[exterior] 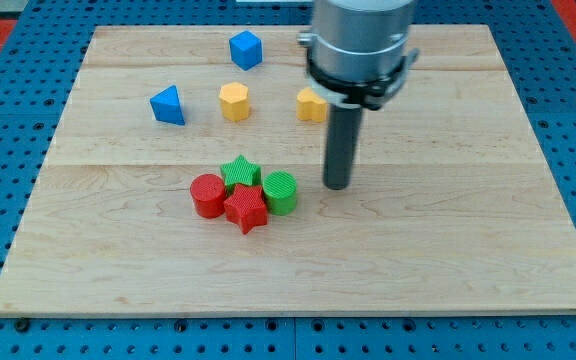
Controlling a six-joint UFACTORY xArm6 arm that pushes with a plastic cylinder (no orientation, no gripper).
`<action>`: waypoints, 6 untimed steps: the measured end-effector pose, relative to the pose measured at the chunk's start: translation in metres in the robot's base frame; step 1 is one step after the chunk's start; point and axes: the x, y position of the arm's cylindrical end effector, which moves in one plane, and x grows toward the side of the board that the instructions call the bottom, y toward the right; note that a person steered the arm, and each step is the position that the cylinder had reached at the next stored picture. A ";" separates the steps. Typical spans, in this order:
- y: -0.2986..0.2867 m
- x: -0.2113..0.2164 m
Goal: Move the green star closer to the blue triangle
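The pale wooden board (468, 260) holds a tight cluster near its centre — there the ridged green plastic star (240, 172) sits, well apart from the blue plastic triangle (168, 105) toward the top-left corner. Nothing looks done. My tip (337, 186) — no jaws — stands just right of the cluster, touching nothing.
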 end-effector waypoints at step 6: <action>-0.218 -0.070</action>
